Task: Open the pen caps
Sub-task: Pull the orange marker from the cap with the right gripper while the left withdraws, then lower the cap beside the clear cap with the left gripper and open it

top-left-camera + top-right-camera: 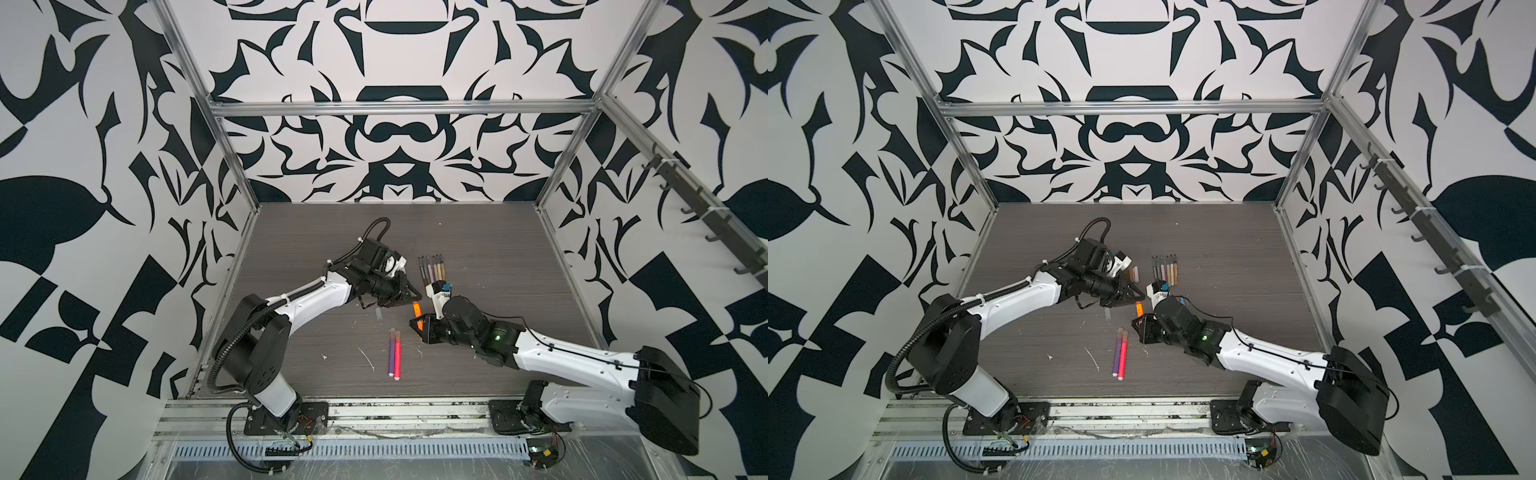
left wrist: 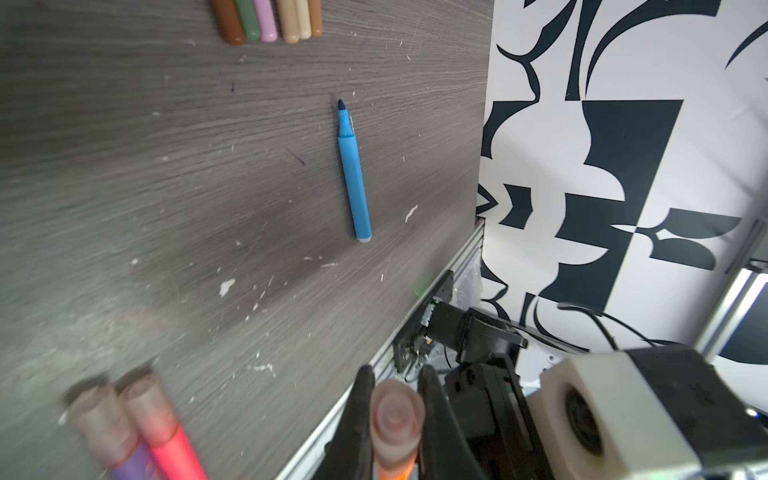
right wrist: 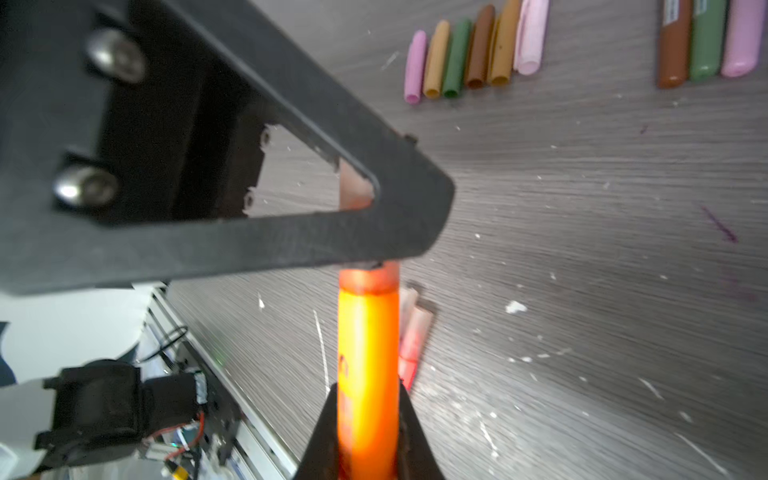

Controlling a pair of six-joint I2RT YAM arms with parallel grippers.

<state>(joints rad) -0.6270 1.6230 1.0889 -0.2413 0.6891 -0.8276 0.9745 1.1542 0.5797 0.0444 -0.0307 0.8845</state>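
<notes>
1. The left gripper (image 1: 414,297) has its black fingers (image 2: 360,415) clamped on the translucent pinkish cap (image 2: 397,413) of the orange marker (image 3: 368,353). In the left wrist view the cap sits end-on between them.
2. The right gripper (image 3: 368,390) is closed on the orange barrel, further down the same marker. The barrel runs from between its fingers up to the left gripper's tip.
3. In the right wrist view the cap's rim meets the barrel, so the cap is on. In both top views the marker spans the short gap between the two grippers, above the table (image 1: 498,257).
4. Just in front of the grippers lie a purple marker (image 1: 392,353) and a pink marker (image 1: 397,354), touching side by side, both capped.
5. A blue marker (image 2: 353,174) lies alone on the table with its tip bare.
6. Farther back lies a row of thin muted pens (image 1: 432,270), and near it a row of loose opaque caps (image 3: 457,58).
</notes>
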